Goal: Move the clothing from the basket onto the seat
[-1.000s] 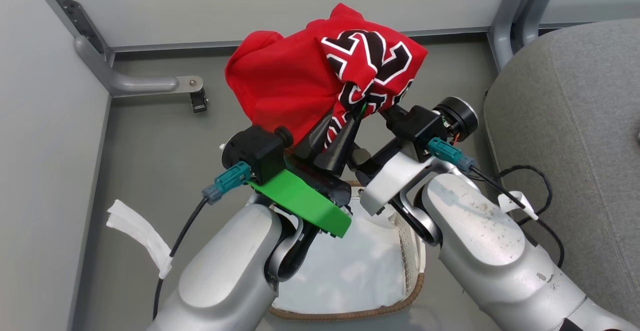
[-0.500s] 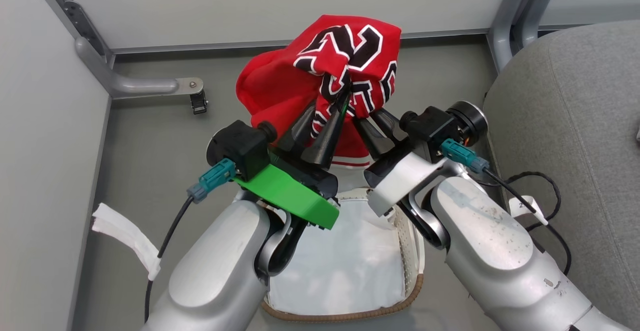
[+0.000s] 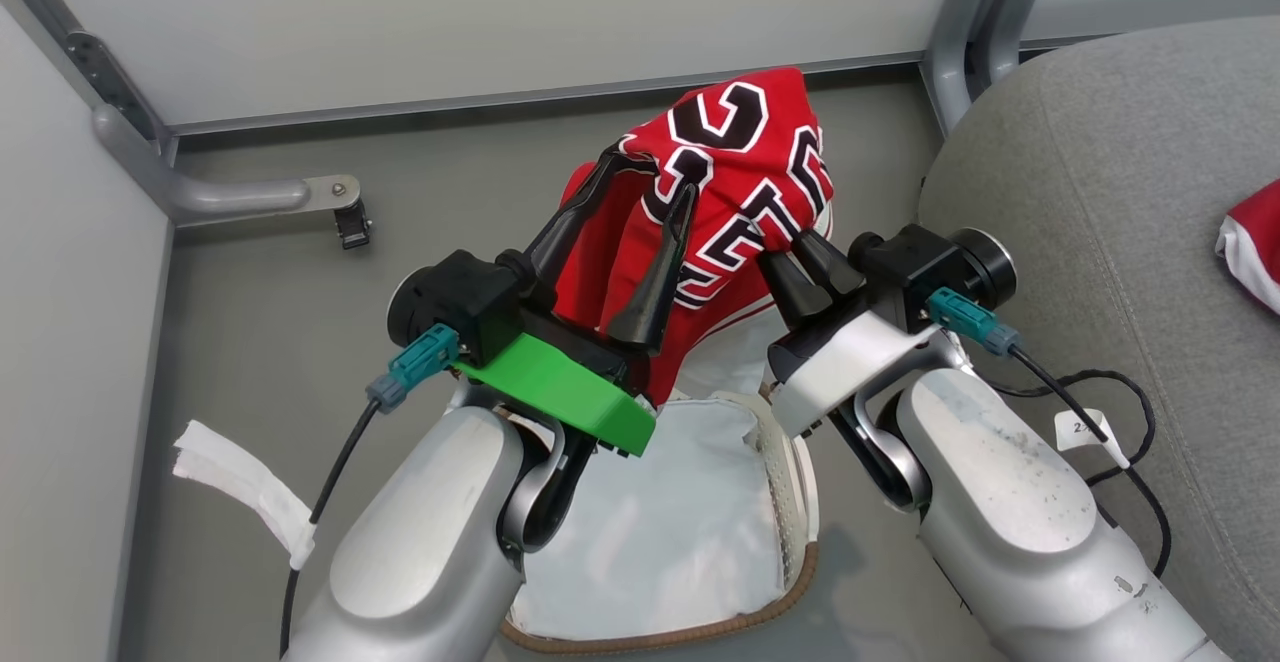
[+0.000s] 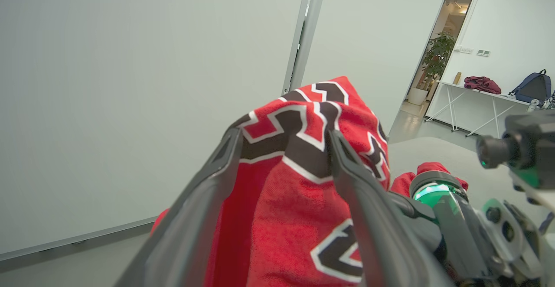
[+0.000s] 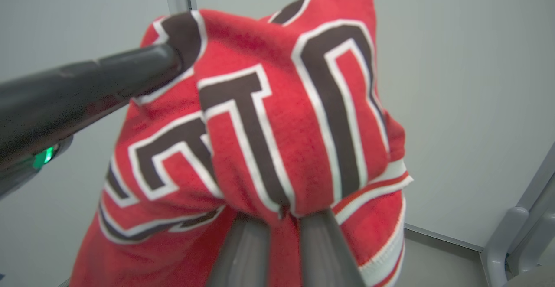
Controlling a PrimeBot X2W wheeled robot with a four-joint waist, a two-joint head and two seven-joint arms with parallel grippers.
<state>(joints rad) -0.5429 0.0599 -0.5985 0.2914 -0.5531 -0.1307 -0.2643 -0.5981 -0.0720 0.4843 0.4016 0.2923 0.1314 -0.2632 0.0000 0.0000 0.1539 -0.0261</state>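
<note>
From the head we look steeply down and forward onto the basket (image 3: 660,638), the floor (image 3: 300,272) and the seat (image 3: 1100,142) at our right. Our two wrist cameras sit very close to the jersey (image 3: 745,172), each facing a pale wall (image 4: 108,83) beyond it. All three views share that jersey.

Floor (image 3: 280,342) lies open left of the basket (image 3: 660,634) — wall (image 3: 500,12) and grey posts (image 3: 958,32) bar the far side.
</note>
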